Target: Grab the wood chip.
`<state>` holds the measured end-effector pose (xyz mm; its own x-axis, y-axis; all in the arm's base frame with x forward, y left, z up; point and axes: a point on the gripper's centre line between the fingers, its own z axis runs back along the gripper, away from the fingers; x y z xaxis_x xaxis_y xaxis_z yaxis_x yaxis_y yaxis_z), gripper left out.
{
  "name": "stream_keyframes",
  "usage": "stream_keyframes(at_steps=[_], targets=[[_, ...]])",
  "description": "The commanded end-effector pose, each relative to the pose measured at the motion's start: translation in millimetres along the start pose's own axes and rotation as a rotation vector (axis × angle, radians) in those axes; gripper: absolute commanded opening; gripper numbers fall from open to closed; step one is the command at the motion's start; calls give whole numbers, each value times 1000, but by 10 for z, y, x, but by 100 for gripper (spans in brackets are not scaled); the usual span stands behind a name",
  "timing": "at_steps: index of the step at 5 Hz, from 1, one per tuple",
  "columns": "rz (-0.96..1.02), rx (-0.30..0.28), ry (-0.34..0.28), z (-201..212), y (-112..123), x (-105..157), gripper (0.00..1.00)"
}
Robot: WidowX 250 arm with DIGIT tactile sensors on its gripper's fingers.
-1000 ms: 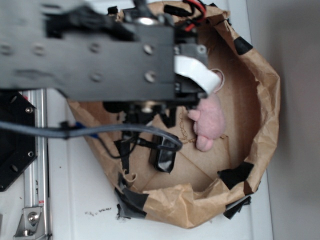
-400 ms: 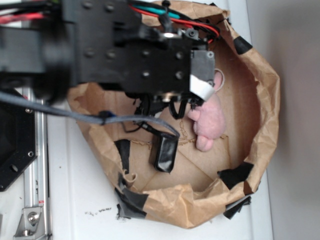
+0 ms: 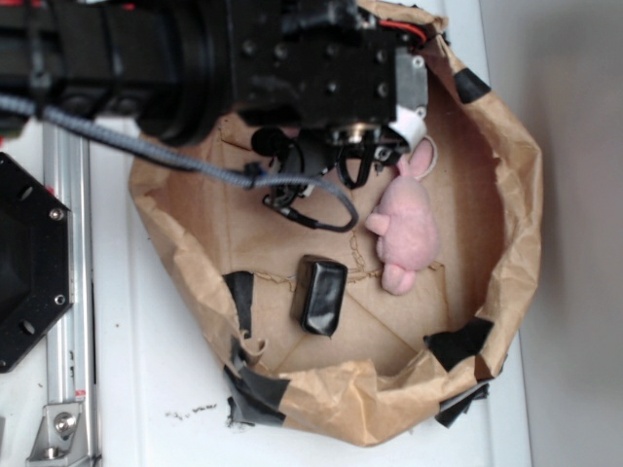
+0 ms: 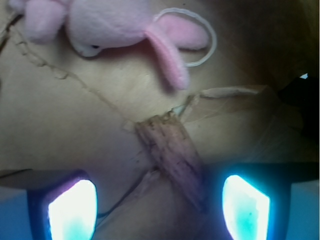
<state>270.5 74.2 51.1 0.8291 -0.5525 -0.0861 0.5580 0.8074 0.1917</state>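
Exterior view: paper-walled enclosure (image 3: 521,195) sits on table (image 3: 146,389). Arm reaches in from upper left; gripper (image 3: 362,161) hangs over enclosure's upper middle. Plush (image 3: 407,229) lies just right of and below gripper. Block (image 3: 319,295) lies lower left of plush, apart from it, near enclosure's middle. Rail (image 3: 66,292) runs along table's left edge, outside enclosure.

Wrist view: wood chip (image 4: 172,155) lies on floor, slanting between the two fingertips (image 4: 72,210), nearer right one. Plush above chip, apart from it; loop (image 4: 197,37) at plush's right.
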Motion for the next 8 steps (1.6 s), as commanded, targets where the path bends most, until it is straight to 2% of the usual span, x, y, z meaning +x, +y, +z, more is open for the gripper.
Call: stream_keyframes(at_steps=[1, 3, 5, 6, 7, 8], targets=[[-5, 35, -4, -118, 103, -43, 100], [5, 24, 16, -465, 214, 142, 100], [4, 8, 6, -556, 205, 267, 100], [26, -10, 24, -648, 196, 312, 100], [40, -10, 25, -471, 165, 36, 0], [40, -9, 14, -420, 150, 9, 0]])
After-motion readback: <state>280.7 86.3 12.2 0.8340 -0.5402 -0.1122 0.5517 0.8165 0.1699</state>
